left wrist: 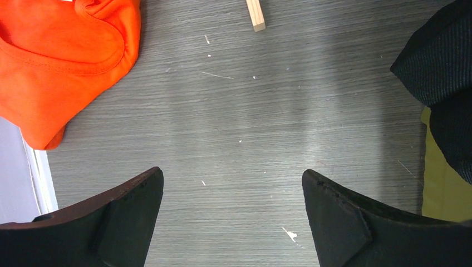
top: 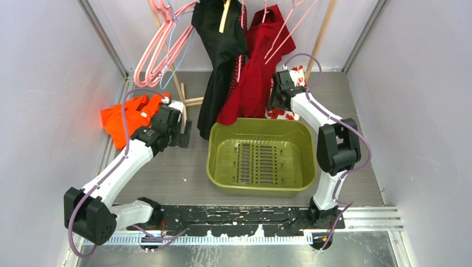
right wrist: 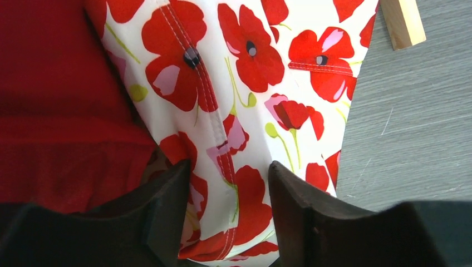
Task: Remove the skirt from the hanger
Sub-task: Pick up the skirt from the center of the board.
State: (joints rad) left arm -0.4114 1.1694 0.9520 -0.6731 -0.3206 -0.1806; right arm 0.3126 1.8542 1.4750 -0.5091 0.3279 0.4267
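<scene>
Off its hanger below the right end of the rack [top: 321, 33], the skirt [right wrist: 250, 83] lies lengthwise on the table [left wrist: 250, 111], just right of the red dress [right wrist: 55, 83]. Its seam [right wrist: 203, 83] runs straight in between the jaws of your right claw [right wrist: 229, 172], which stand half apart around the fold; you cannot tell whether they pinch. The left claw [left wrist: 232, 178] is spread wide, well apart beyond the basket [top: 303, 144]. The right arm is nearer.
</scene>
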